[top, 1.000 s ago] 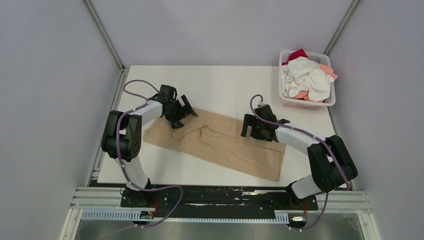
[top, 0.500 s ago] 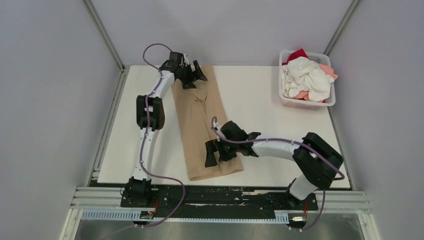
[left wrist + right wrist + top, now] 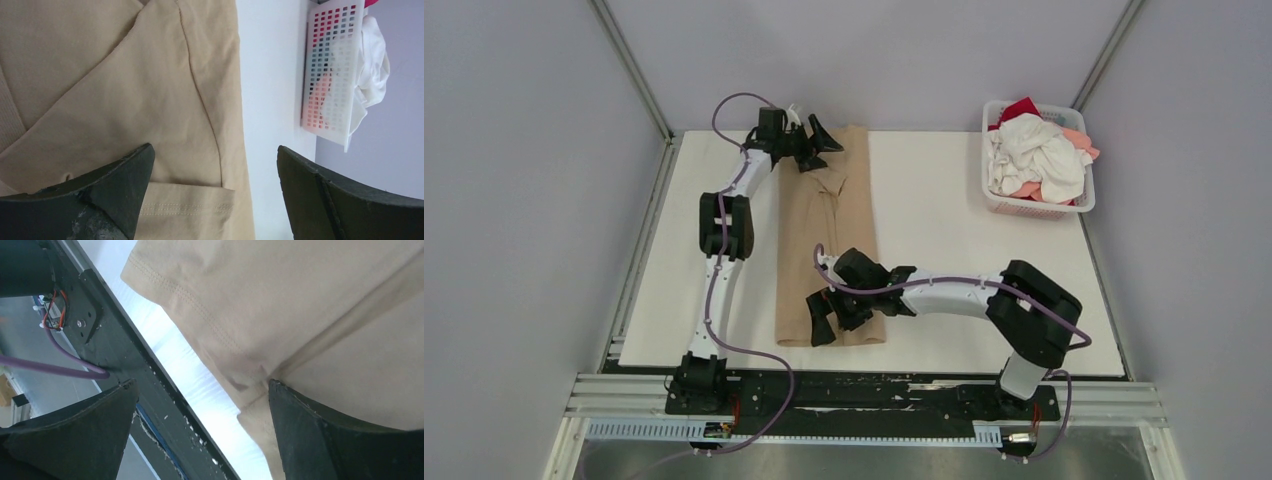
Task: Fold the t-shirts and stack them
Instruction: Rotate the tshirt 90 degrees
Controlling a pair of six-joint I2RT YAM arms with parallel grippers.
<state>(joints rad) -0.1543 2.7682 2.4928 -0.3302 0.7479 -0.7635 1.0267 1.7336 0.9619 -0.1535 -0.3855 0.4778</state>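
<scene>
The tan t-shirt (image 3: 829,230) lies folded into a long narrow strip running from the table's far edge to its near edge. My left gripper (image 3: 819,148) is open over its far end. In the left wrist view the jaws (image 3: 214,150) stand wide apart above the tan cloth (image 3: 125,75) and a folded-in sleeve hem. My right gripper (image 3: 832,322) is open over the near end. In the right wrist view the jaws (image 3: 202,385) straddle the hem corner of the shirt (image 3: 325,300). White (image 3: 1034,155), red (image 3: 1022,107) and coral-pink (image 3: 1079,140) shirts lie heaped in the basket.
The white lattice basket (image 3: 1036,205) stands at the table's far right corner and shows in the left wrist view (image 3: 325,75). The white table (image 3: 944,220) ends at a black rail (image 3: 125,355) just below the shirt's near hem. Grey walls enclose three sides.
The shirt has swung from lying diagonally across the table to lying lengthwise. The left gripper moved to the far edge. The right gripper moved left toward the near edge.
</scene>
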